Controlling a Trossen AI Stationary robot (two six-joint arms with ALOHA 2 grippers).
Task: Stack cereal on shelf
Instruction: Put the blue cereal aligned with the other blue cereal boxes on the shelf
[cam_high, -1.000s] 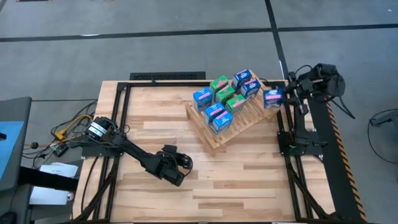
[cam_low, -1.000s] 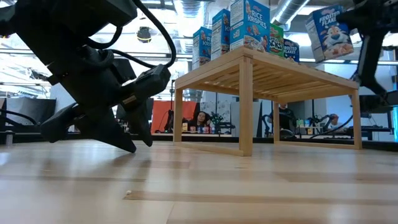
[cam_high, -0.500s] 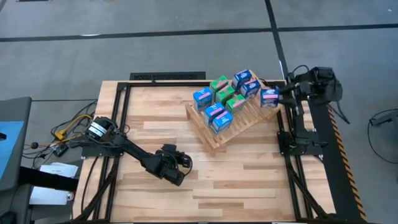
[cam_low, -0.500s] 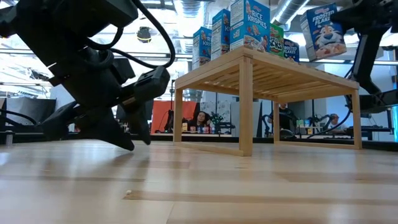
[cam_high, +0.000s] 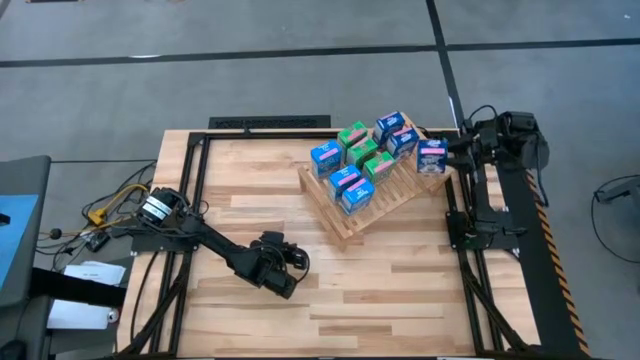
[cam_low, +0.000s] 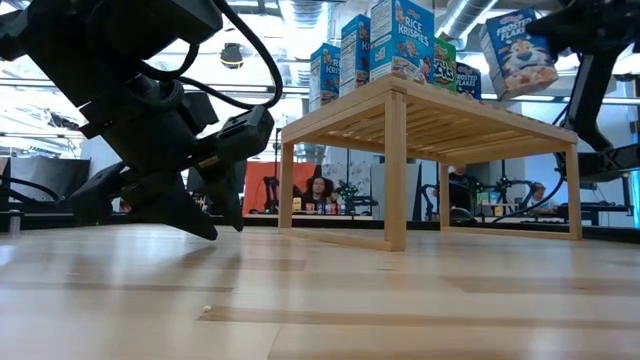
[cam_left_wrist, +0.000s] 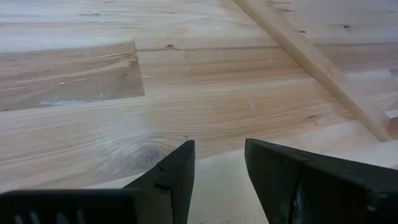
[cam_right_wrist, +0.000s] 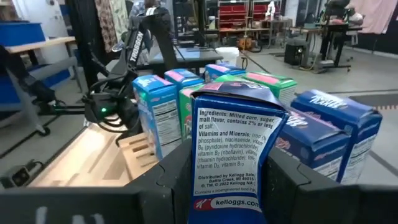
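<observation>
High view: right tool grips cereal box.

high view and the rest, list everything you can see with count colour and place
cereal boxes on shelf: eight, blue and green, upright on the slats
held cereal box: one, blue, above the shelf's right end
shelf: one, light wood, slatted, right half of table
table: one, light plank top, black frame
cables: black and yellow, off the table's left edge
left gripper: dark, low over the table's left half, jaws apart, empty
right gripper: dark, jaws clamped on the held cereal box
</observation>
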